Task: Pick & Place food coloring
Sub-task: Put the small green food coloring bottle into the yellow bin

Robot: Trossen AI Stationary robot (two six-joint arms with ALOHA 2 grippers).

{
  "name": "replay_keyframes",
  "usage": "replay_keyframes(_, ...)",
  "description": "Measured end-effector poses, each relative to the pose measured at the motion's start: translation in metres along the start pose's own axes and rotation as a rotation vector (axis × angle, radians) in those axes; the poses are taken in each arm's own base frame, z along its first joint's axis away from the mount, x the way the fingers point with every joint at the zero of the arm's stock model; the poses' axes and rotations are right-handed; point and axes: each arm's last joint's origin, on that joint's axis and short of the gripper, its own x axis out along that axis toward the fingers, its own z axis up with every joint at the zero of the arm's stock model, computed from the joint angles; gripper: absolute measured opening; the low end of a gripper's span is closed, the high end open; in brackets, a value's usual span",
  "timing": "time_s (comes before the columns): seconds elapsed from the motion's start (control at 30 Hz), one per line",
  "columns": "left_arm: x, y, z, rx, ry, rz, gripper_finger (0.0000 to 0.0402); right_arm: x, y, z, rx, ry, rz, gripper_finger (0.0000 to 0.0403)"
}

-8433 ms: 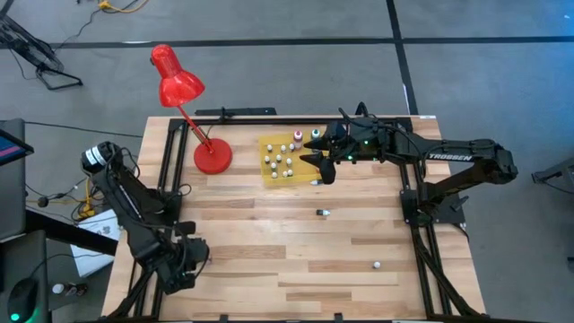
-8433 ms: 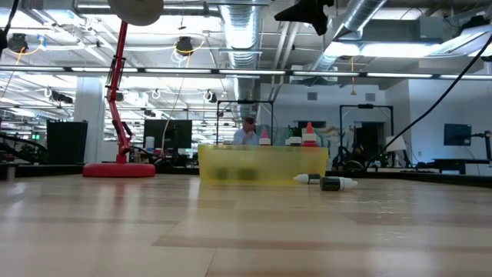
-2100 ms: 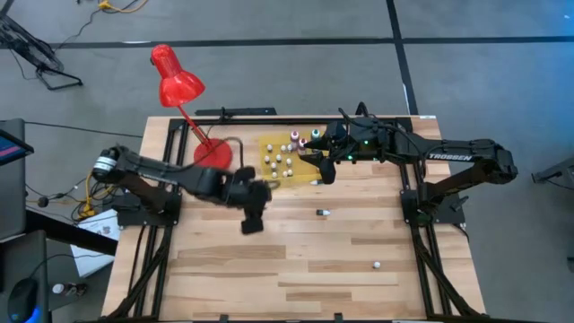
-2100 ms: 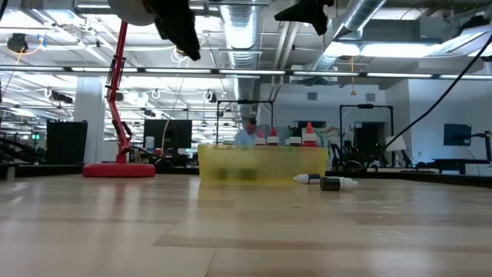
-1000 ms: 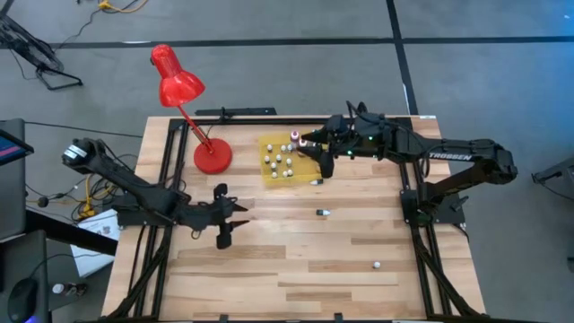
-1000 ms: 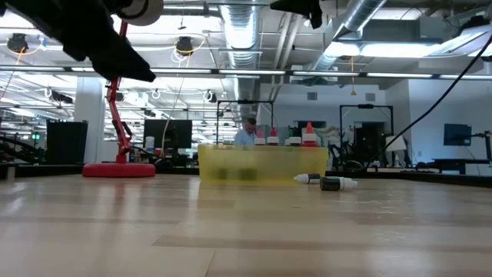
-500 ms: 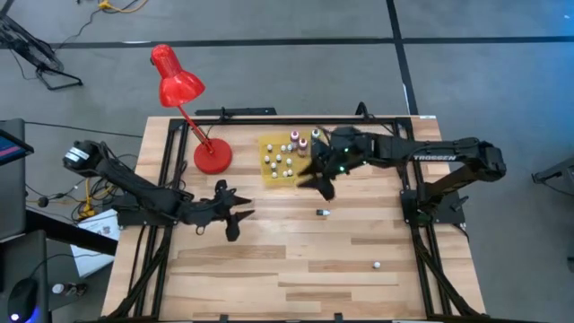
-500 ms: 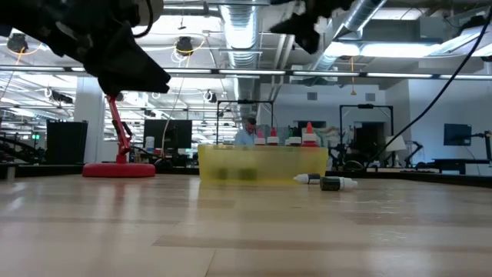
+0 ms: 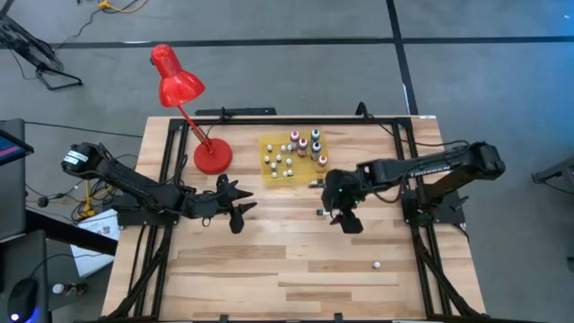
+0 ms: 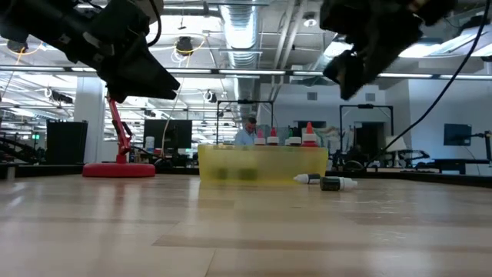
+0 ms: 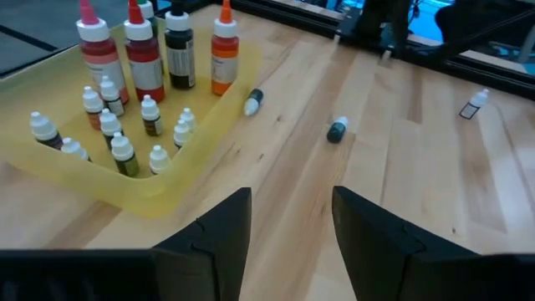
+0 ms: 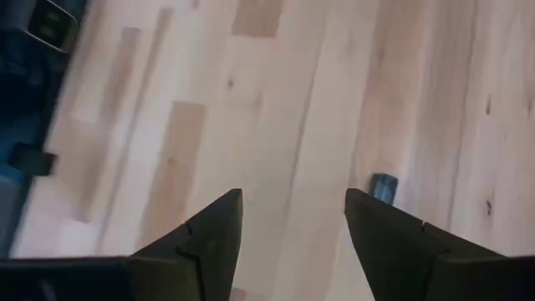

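Several small food coloring bottles [image 9: 289, 154] stand upright in a yellow tray [image 9: 268, 173] at the table's far middle; in the left wrist view the taller red, dark and orange bottles [image 11: 159, 50] stand behind the tiny ones. Three bottles lie loose on the wood: a pale-capped one [image 9: 314, 183] by the tray, a dark one [image 9: 321, 213] [image 11: 337, 130] [image 12: 383, 186] and one [image 9: 377, 266] near the right front. My right gripper [image 9: 347, 222] [image 12: 292, 221] hangs open just right of the dark bottle. My left gripper [image 9: 237, 213] [image 11: 291, 219] is open, left of centre, facing the tray.
A red desk lamp stands on its round base [image 9: 212, 155] left of the tray, and its arm leans out past the far left edge. Black frame rails [image 9: 405, 193] run along both sides of the table. Bare wood [image 9: 287, 269] fills the near half.
My right gripper has swung from above the tray toward the near edge and the right, dropping lower, and now hangs beside the loose dark bottle. My left gripper has crept toward the tray. The loose bottles and the tray have stayed put.
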Motion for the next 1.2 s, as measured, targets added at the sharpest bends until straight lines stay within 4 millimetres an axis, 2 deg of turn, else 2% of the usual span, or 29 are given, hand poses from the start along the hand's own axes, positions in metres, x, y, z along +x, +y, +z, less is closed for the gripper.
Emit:
replay_keyframes(0.13,0.0,0.0,0.0,-0.002,-0.002,0.0,0.0159,0.018,-0.004,-0.019,0.001,0.024,-0.076,0.0189)
replay_keyframes(0.3,0.0,0.0,0.001,-0.014,-0.009,-0.003,0.0159,0.042,-0.015,-0.04,0.052,-0.091,-0.13,0.0159)
replay_keyframes(0.43,0.0,0.0,0.001,-0.023,-0.009,-0.003,0.0159,0.049,-0.022,-0.051,0.125,-0.113,-0.249,0.0142)
replay_keyframes(0.53,0.0,0.0,0.001,-0.025,-0.009,-0.002,0.0159,0.05,-0.026,-0.057,0.208,-0.109,-0.258,0.014)
replay_keyframes(0.7,0.0,0.0,0.001,-0.036,-0.01,-0.001,0.0159,0.056,-0.027,-0.064,0.244,-0.153,-0.254,0.0155)
replay_keyframes(0.93,0.0,0.0,0.001,-0.036,-0.01,-0.001,0.0159,0.058,-0.025,-0.065,0.26,-0.176,-0.246,0.02)
replay_keyframes(1.2,0.0,0.0,0.001,-0.035,-0.008,0.0,0.0159,0.088,-0.031,-0.072,0.257,-0.091,-0.246,0.0223)
